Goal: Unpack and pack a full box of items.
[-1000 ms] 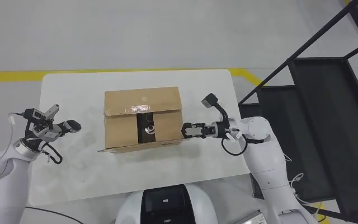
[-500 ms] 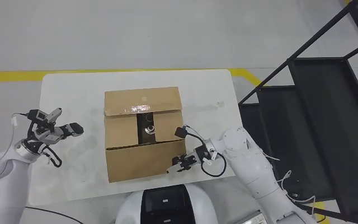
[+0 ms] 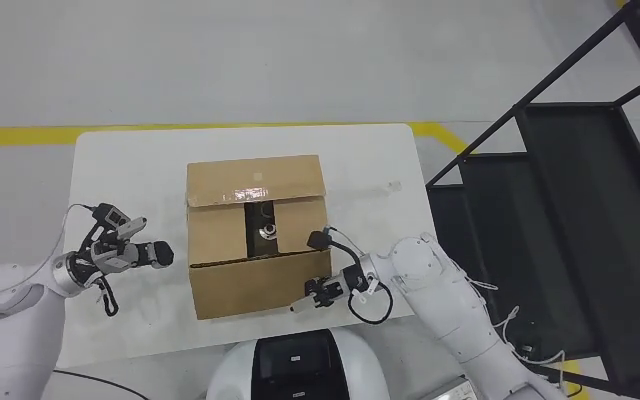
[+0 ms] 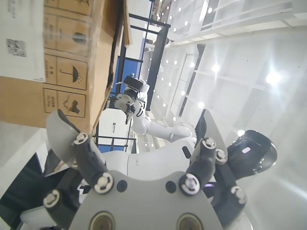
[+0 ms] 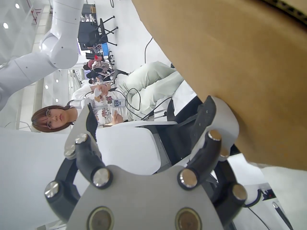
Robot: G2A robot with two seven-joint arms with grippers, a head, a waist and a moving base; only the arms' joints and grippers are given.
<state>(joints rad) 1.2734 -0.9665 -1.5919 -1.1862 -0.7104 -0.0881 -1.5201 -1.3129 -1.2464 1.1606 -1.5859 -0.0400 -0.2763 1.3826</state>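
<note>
Unpack stage, flap-opening: cardboard box (image 3: pixel 255 210) sits mid-worktop (image 3: pixel 130 170), front flap (image 3: pixel 255 288) folded down, R claw (image 3: pixel 306 300) open against its corner, L claw (image 3: pixel 162 254) open/empty beside box; next prob. requires spreading side flaps

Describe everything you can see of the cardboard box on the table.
The cardboard box is brown corrugated board, upright on the white table. Its far top flap lies flat; two side flaps leave a central gap showing a dark item inside. The near flap folds outward. One side bears a white label and handling symbols. The open right tool touches the near flap; the left tool is beside the box, apart.
</note>
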